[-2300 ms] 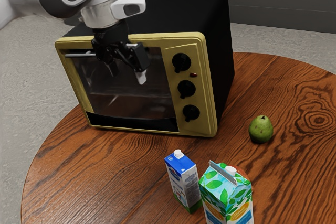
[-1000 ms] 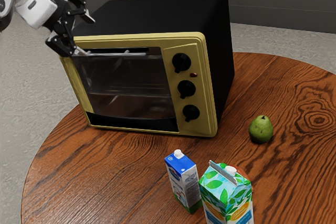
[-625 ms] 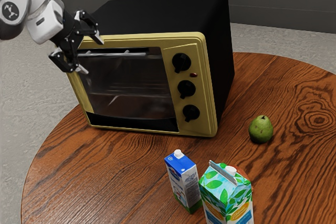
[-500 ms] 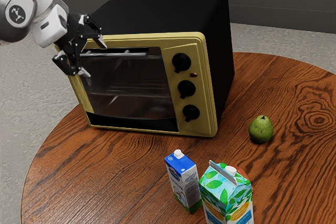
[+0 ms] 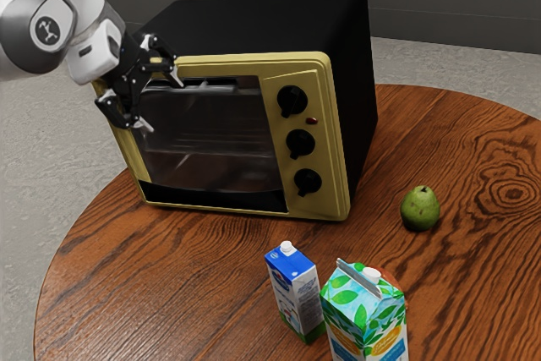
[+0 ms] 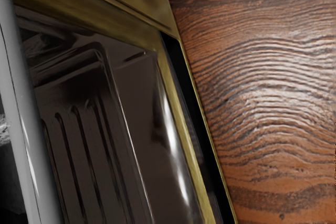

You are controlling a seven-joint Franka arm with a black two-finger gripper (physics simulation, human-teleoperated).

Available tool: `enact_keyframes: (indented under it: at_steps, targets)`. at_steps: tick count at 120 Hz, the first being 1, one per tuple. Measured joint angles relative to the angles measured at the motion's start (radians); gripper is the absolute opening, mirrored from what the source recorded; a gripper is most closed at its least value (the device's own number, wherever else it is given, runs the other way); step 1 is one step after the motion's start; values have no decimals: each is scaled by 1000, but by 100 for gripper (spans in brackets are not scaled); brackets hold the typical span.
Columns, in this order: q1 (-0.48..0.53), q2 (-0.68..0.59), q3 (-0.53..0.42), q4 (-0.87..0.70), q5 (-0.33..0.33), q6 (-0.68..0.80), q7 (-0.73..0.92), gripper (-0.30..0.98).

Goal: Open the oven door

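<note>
End effector [image 5: 161,100] spread wide near the door handle [image 5: 211,89]

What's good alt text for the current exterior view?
A robot hand, fingers open, is at the handle of a closed black-and-gold oven. The oven sits on a round wooden table with a green pear, a blue-and-white carton and a leaf-patterned carton.
</note>
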Motion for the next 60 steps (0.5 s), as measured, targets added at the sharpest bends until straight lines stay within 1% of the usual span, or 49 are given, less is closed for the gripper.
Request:
enact_keyframes:
  at_steps: [3,6,10,12,14,17,18,20,22,24,26,30,33,36,41,46,52,60]
  targets:
    - [-3,-28,1,-36,2,4,3,69]
    - [-8,-86,1,-109,11,12,5,70]
    - [-10,-235,1,-282,36,30,8,65]
    - [-6,-331,-4,-382,51,38,10,55]
    - [-4,-467,-9,-498,65,41,11,56]
    - [2,-717,-14,-632,89,10,14,58]
    - [3,-800,-18,-644,96,-4,14,59]
    - [6,-937,-28,-603,106,-34,15,60]
    - [7,-970,-39,-489,111,-63,13,61]
    - [8,-915,-53,-312,110,-89,7,62]
    - [8,-824,-72,-139,108,-114,-2,63]
    - [10,-601,-116,170,103,-172,-31,64]
    - [14,-441,-168,317,120,-215,-81,64]
    - [17,-313,-203,407,132,-258,-137,65]
    - [22,-129,-227,487,125,-324,-237,65]
    - [26,-1,-244,523,119,-383,-339,66]
    - [31,84,-263,534,136,-440,-453,67]
    - [30,165,-268,444,126,-482,-590,67]
